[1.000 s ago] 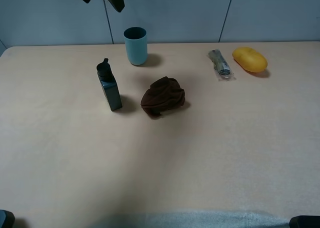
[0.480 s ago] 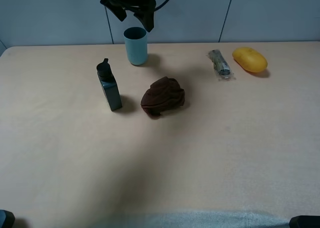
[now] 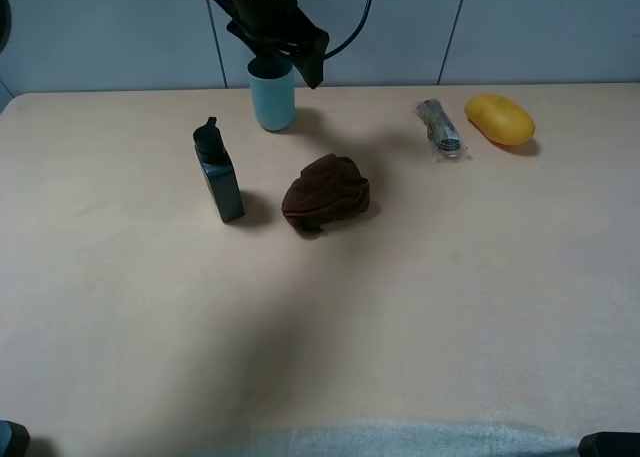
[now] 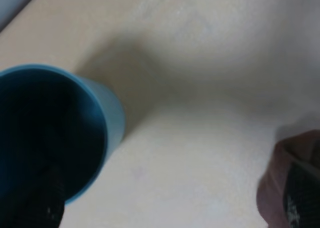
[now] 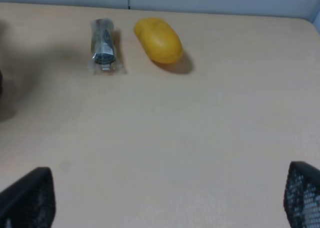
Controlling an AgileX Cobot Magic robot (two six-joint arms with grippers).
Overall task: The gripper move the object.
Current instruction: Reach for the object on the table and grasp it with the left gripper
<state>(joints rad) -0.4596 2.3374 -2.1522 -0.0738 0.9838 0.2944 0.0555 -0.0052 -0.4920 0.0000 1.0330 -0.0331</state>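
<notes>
The light blue-teal cup (image 3: 272, 105) stands upright at the back of the table, left of centre. My left gripper (image 3: 283, 65), a black claw with cables, is open and hangs right over the cup's rim, one finger (image 3: 313, 69) to the cup's right. In the left wrist view the cup (image 4: 102, 123) shows its dark inside, with one fingertip (image 4: 42, 208) over its mouth and the other (image 4: 301, 198) far to the side. My right gripper (image 5: 165, 200) is open and empty over bare table.
A dark green flat bottle (image 3: 219, 174) stands in front of the cup, to its left. A brown cloth (image 3: 326, 194) lies beside it. A wrapped item (image 3: 440, 129) and a yellow object (image 3: 499, 119) lie at the back right.
My left gripper has come down and to the right from the top edge of the view to the cup's rim. The cup and other objects have not moved.
</notes>
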